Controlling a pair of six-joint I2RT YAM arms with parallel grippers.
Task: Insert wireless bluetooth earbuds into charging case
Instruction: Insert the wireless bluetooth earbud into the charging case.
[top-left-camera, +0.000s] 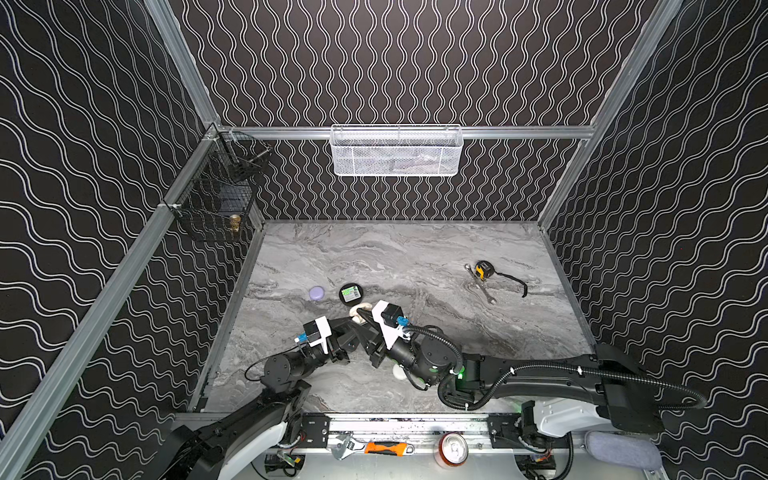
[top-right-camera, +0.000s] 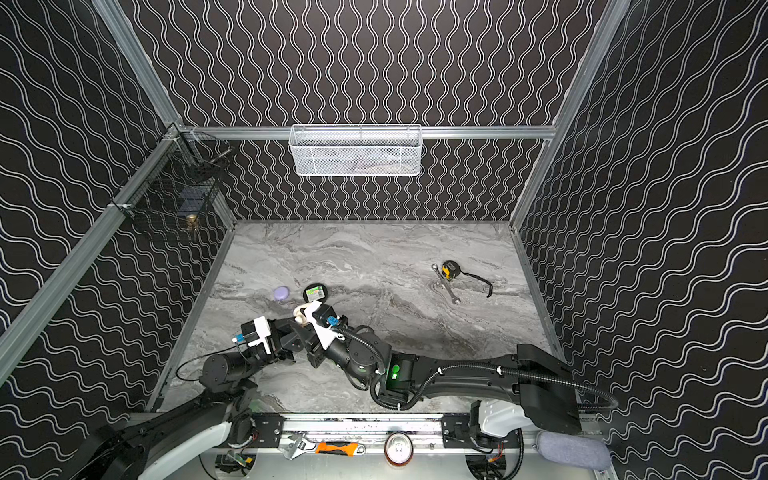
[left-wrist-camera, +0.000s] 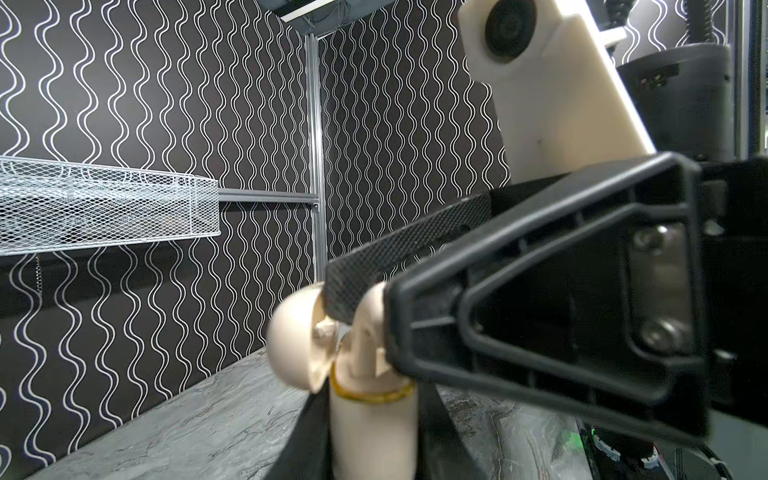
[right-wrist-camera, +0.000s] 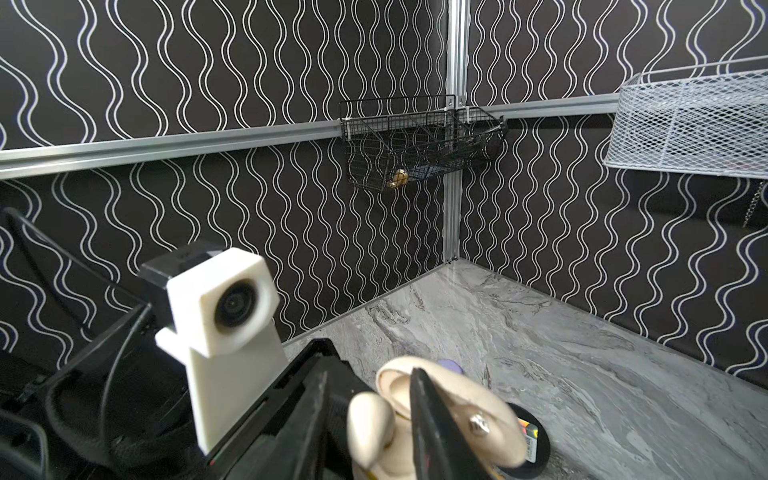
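Black walls (top-left-camera: 395, 62) patterned with white wavy lines are enclosing a grey marble-look desk (top-left-camera: 395, 257), while aluminium rails (top-left-camera: 519, 132) are running along them and carrying a white mesh basket (top-left-camera: 395, 151) and a black wire basket (top-left-camera: 216, 199).

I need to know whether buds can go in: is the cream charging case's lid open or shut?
Open. In the left wrist view the lid is swung back from the cream charging case, baring its inside.
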